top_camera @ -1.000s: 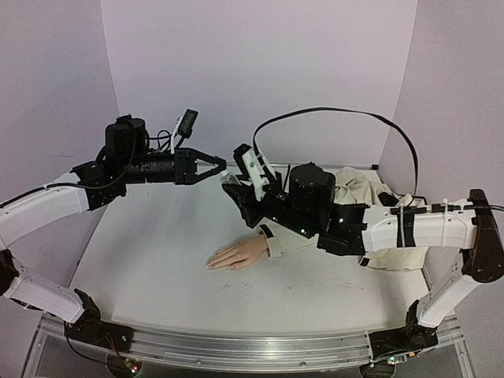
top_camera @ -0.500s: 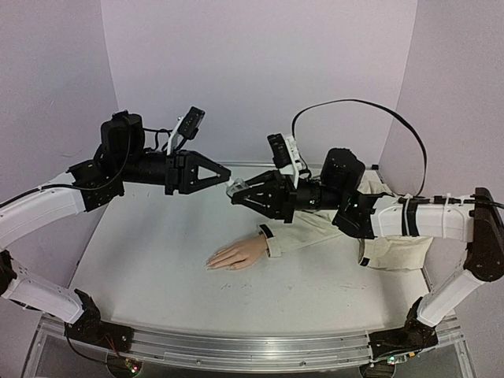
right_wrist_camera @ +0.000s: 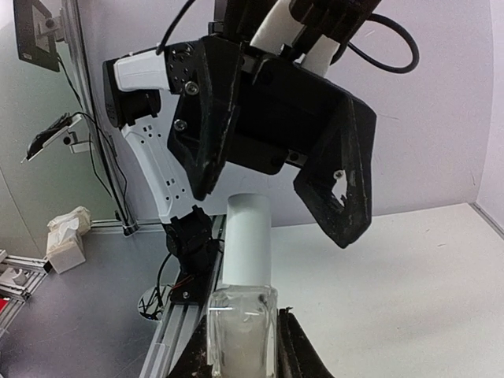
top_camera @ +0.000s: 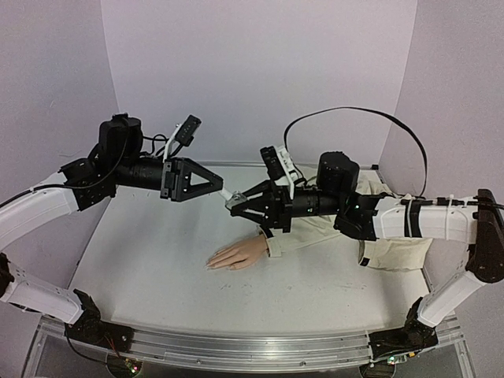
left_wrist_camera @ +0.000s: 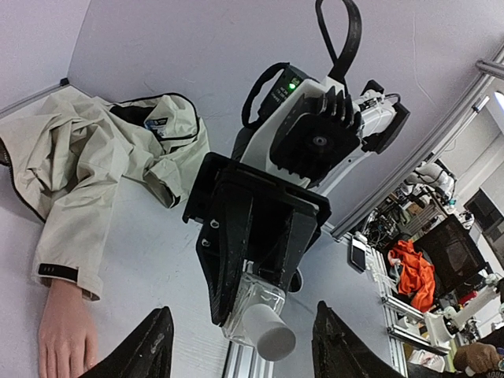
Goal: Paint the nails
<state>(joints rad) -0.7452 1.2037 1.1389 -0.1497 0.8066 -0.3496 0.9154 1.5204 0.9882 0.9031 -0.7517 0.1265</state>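
Jaws: right jaws clamped on a small bottle (right_wrist_camera: 240,327) of clear glass with squarish shoulders, held in the air with its cap end toward the left arm (top_camera: 47,209). Cap (right_wrist_camera: 246,232): plain white cylinder, smooth, no print. Left jaws apart, black angular plastic, one tip on each side of the cap; in the left wrist view neither tip touches it.

Writing: none readable on bottle or cap. A green light (left_wrist_camera: 293,83) glows on the right arm's black ribbed wrist housing.

Hand (top_camera: 240,253): pale skin-coloured, smooth, palm down on the surface (top_camera: 157,268), roughly under the jaws in the top view, fingers stretched leftward. Nails (top_camera: 213,263) at the fingertips, too small to make out. The wrist goes into a beige sleeve (top_camera: 303,232) with a dark cuff tab.

Jacket (left_wrist_camera: 87,150): beige cloth, crumpled, dark-edged collar, lying at the far right. Collar label (left_wrist_camera: 157,124) is white with a blue mark, too small to read.

Surface white, matte, faintly scuffed. Walls (top_camera: 260,71) plain pale lilac.
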